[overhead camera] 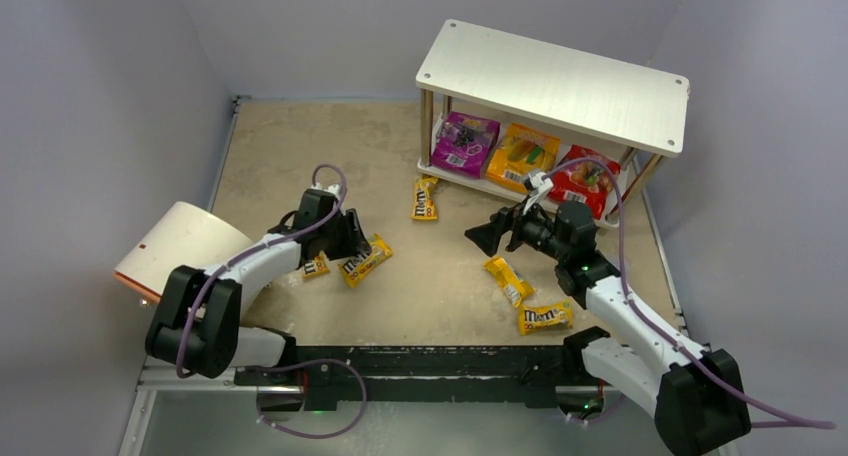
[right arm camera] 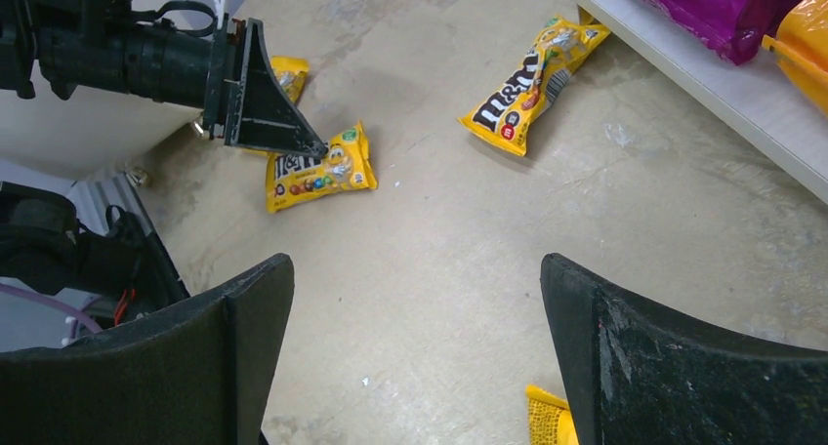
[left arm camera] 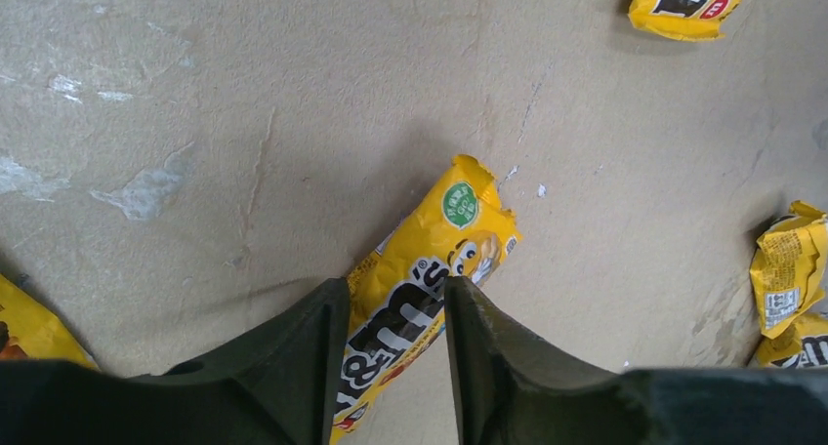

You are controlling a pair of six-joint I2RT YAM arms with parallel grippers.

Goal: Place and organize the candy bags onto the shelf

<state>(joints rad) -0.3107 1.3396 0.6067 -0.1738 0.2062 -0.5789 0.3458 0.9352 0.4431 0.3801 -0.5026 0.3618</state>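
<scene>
The shelf (overhead camera: 560, 81) stands at the back right, with the purple (overhead camera: 464, 142), orange (overhead camera: 521, 156) and red (overhead camera: 585, 184) candy bags on its lower board. Several yellow M&M's packets lie on the table. My left gripper (overhead camera: 352, 244) (left arm camera: 393, 287) has its jaws closed in on the two sides of one packet (overhead camera: 366, 260) (left arm camera: 459, 225), which sits at table level. A second packet (overhead camera: 315, 267) lies just left of it. My right gripper (overhead camera: 482, 236) (right arm camera: 415, 264) is wide open and empty above bare table. Other packets lie by the shelf (overhead camera: 424, 198) and near the right arm (overhead camera: 508, 281) (overhead camera: 545, 317).
A white-and-tan cylinder (overhead camera: 180, 246) lies on its side at the left edge, beside the left arm. Grey walls close in the table on the left, back and right. The shelf's lower board (right arm camera: 703, 84) runs along the right wrist view's upper right.
</scene>
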